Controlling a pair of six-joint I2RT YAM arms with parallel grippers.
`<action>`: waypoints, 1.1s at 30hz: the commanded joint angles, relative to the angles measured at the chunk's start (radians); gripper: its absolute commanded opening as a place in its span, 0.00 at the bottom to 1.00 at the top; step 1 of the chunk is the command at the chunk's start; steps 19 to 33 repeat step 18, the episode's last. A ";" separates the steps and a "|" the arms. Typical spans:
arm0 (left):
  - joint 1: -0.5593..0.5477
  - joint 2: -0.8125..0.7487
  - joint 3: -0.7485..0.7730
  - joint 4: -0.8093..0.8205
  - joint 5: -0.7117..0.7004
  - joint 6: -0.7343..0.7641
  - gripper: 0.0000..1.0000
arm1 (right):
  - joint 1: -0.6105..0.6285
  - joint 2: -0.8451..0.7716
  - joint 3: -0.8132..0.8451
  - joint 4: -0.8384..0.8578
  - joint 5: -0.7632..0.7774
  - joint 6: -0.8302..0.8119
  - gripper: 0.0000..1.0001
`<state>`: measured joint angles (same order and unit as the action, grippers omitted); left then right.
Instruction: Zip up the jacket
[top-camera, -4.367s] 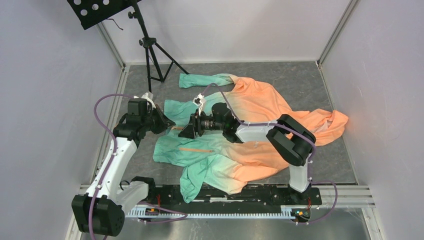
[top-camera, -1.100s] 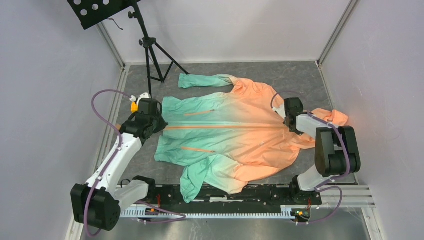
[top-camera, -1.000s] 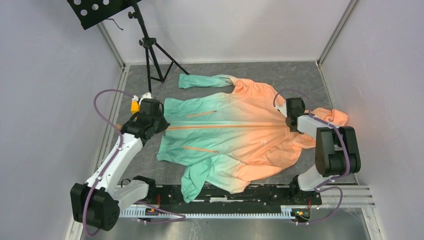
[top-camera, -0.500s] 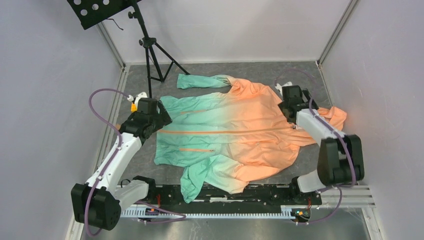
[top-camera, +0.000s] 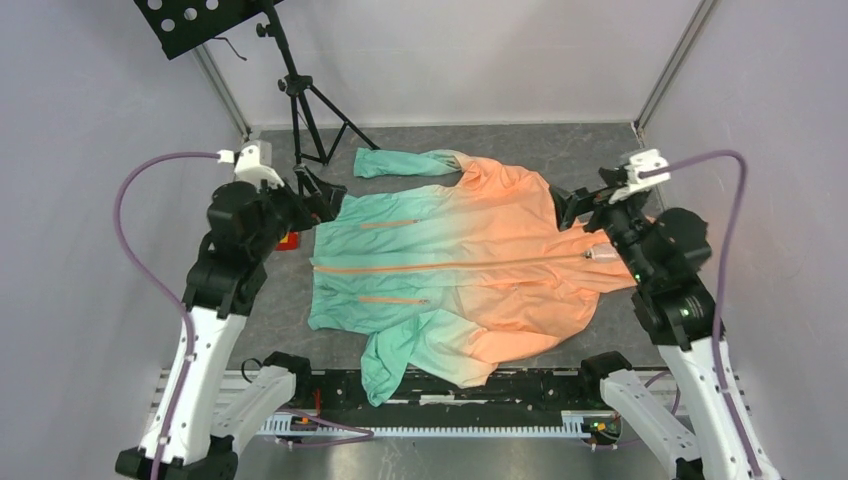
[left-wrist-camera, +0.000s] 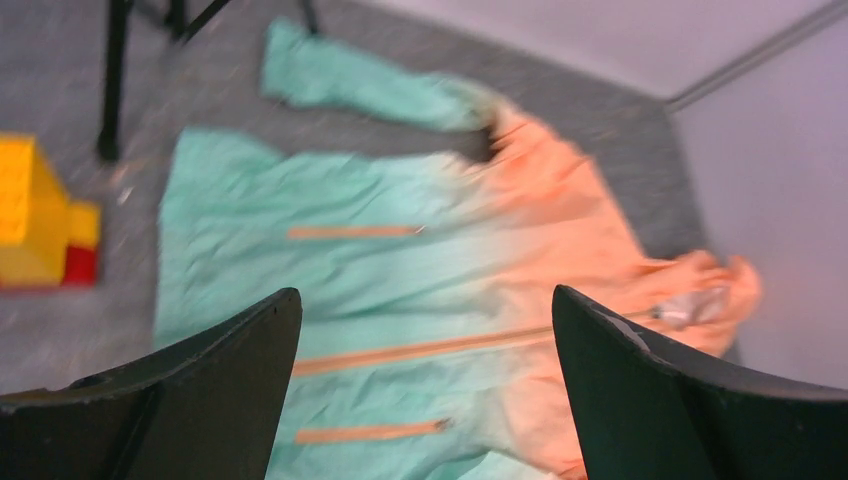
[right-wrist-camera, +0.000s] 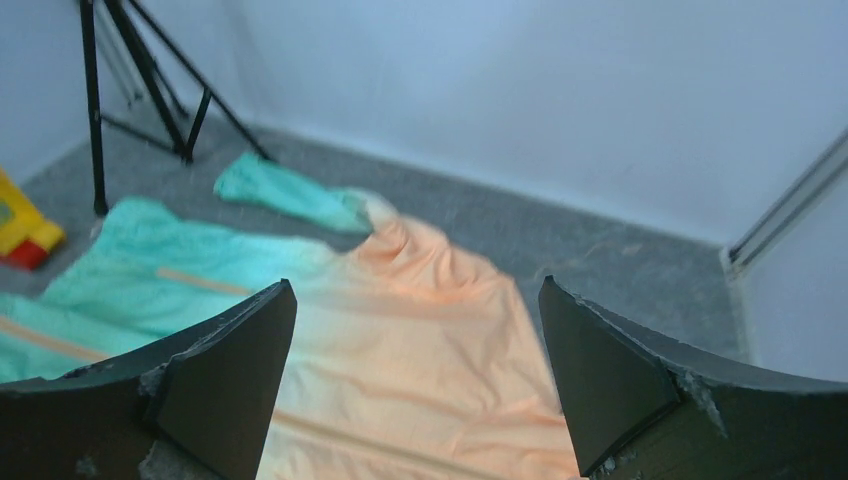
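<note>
You see the jacket (top-camera: 450, 270) spread flat on the grey table (top-camera: 600, 150), front up, mint hem toward the left arm and peach collar toward the right arm. That layout puts each end of the front zipper (top-camera: 450, 264) within one arm's reach. The zipper runs as one straight orange line from hem to collar with no gap between the two front panels. From that I judge the zip is closed along all the length you can check, though the collar end sits partly behind the right arm in the overhead view.

The left gripper (left-wrist-camera: 420, 310) hangs above the hem side with its jaws spread wide and nothing between them. The right gripper (right-wrist-camera: 415, 290) hangs above the shoulder side, equally wide and empty. Neither touches the cloth, so the jacket lies under its own weight and nothing is pulling it taut.

One sleeve (top-camera: 400, 160) lies stretched toward the far wall and the other (top-camera: 400, 360) is folded at the near edge. Both sit away from the centre line, so they do not cover the zip. The pocket zips (top-camera: 388, 223) lie on either side of the front zipper.

A yellow block (left-wrist-camera: 35, 215) sits on the table just beside the hem, and a tripod stand (top-camera: 300, 100) is at the far left, apart from the jacket
</note>
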<state>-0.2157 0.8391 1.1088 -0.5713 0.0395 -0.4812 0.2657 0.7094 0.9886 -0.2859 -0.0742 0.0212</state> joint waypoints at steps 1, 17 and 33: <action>-0.004 -0.104 0.076 0.259 0.268 0.089 1.00 | -0.005 -0.058 0.121 -0.006 0.169 -0.009 0.98; -0.074 -0.221 0.227 0.372 0.353 0.184 1.00 | -0.005 -0.312 0.069 0.120 0.335 -0.060 0.98; -0.081 -0.226 0.220 0.373 0.345 0.191 1.00 | -0.005 -0.314 0.070 0.118 0.326 -0.068 0.98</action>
